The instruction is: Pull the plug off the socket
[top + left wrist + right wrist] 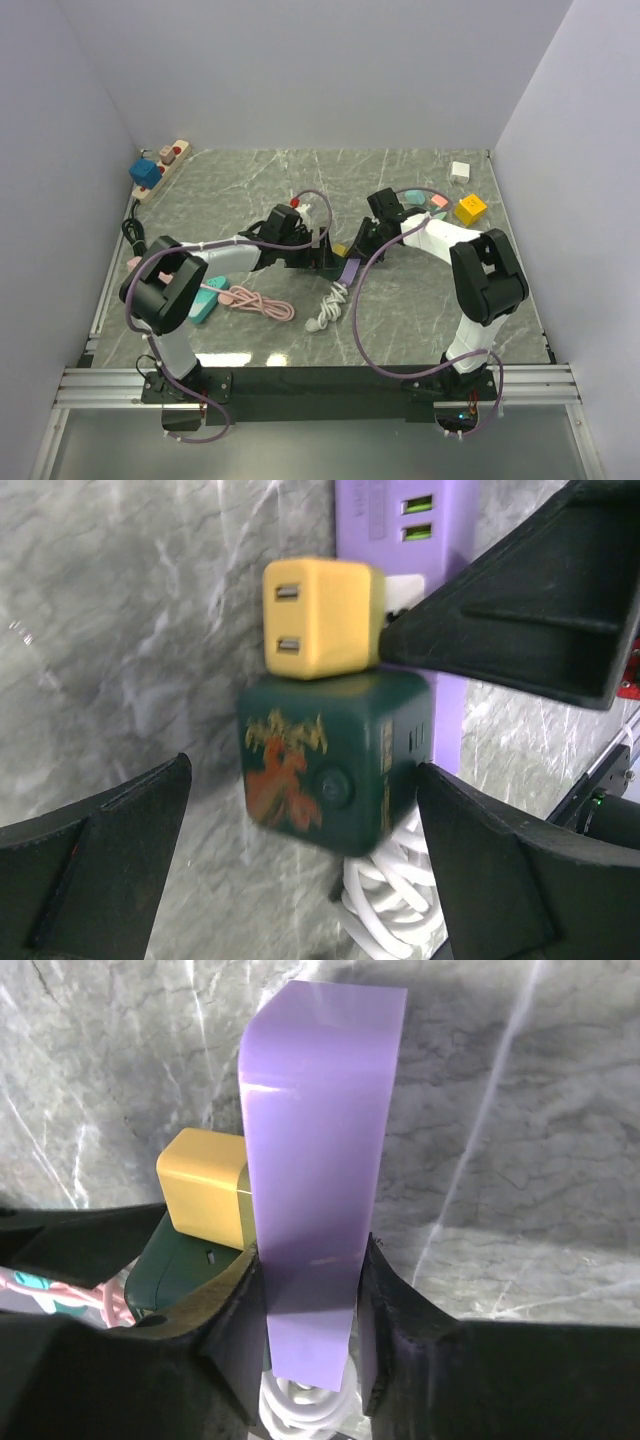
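Observation:
A purple power strip [320, 1160] stands on its edge with a yellow plug [205, 1200] and a dark green plug [180, 1265] in its side. My right gripper [310, 1330] is shut on the strip's lower end. In the left wrist view my left gripper [300, 880] is open around the green plug [330, 760]. Its right finger is at the plug's side and its left finger stands apart from it. The yellow plug [322, 617] sits just above, against the strip [400, 510]. In the top view both grippers meet at the strip [349, 270] mid-table.
A coiled white cable [330, 305] lies by the strip. A pink cable [260, 303] and teal pieces [205, 297] lie front left. A wooden power strip [160, 165] with blue and red plugs lies back left. A yellow cube [470, 209] and a white adapter [459, 171] lie back right.

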`<state>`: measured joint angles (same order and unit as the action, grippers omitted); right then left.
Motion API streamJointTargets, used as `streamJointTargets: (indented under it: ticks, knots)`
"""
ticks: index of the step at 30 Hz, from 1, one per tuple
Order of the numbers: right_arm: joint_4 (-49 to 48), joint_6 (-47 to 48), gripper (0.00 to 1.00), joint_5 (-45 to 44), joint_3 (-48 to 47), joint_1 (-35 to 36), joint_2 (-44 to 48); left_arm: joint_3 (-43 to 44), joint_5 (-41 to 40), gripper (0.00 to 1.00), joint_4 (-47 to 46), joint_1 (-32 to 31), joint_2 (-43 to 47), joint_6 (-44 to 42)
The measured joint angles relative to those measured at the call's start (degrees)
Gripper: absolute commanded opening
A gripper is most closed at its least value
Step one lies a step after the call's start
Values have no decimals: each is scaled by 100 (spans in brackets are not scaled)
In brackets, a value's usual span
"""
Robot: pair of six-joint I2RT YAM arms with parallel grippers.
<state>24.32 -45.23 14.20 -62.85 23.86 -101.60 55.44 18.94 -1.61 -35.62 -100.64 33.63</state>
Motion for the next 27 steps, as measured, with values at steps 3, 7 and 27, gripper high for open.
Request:
streamJointTargets:
  ticks: [3,7,27]
  knots:
    - [-76,129,0,116,0,-7,-17,22,118,99,-164,-4,-120,-20]
    - [-166,374,0,286,-2,-15,-50,20,280,91,-420,-4,-249,7]
    - [-643,890,0,1499,24,-57,-442,-1379,874,0,-1587,511,638,938]
